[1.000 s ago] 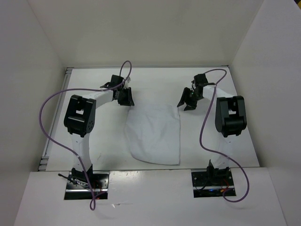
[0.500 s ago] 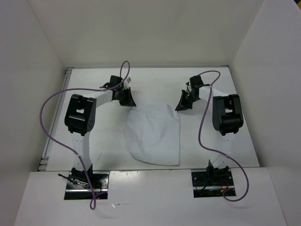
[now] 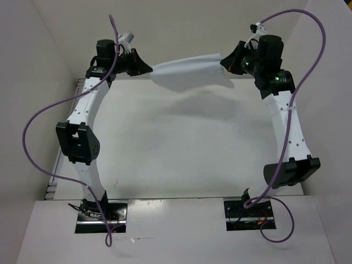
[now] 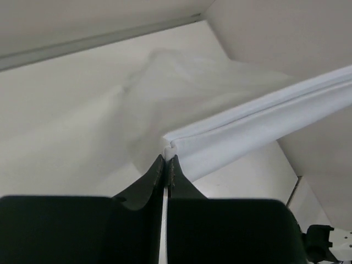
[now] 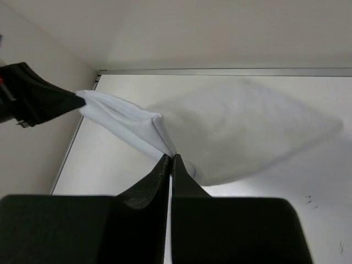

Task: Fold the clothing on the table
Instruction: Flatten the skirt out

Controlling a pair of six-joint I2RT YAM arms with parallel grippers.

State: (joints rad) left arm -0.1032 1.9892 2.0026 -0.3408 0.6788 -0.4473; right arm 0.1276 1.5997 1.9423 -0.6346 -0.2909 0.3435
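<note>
Above far table [image 3: 181, 154] edge: clothing [image 3: 187, 70] hanging stretched in air between left hand [image 3: 148, 69] and right hand [image 3: 223, 61], each pinching one corner, jaws closed tight. Likely risk: corner slipping from pinch if hands pulling apart too hard, clothing dropping crumpled.

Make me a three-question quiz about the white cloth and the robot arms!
1. Where is the thin white fabric garment? A. flat on the table B. stretched between the left gripper and right gripper C. dangling from one gripper
2. What colour are the looping cables? A. purple B. green C. yellow
3. The left gripper is: A. wide open B. shut on the garment C. shut on nothing
B: each gripper pinches one end in mid-air. A: purple loops on both arms. B: fabric pinched at its tips.
</note>
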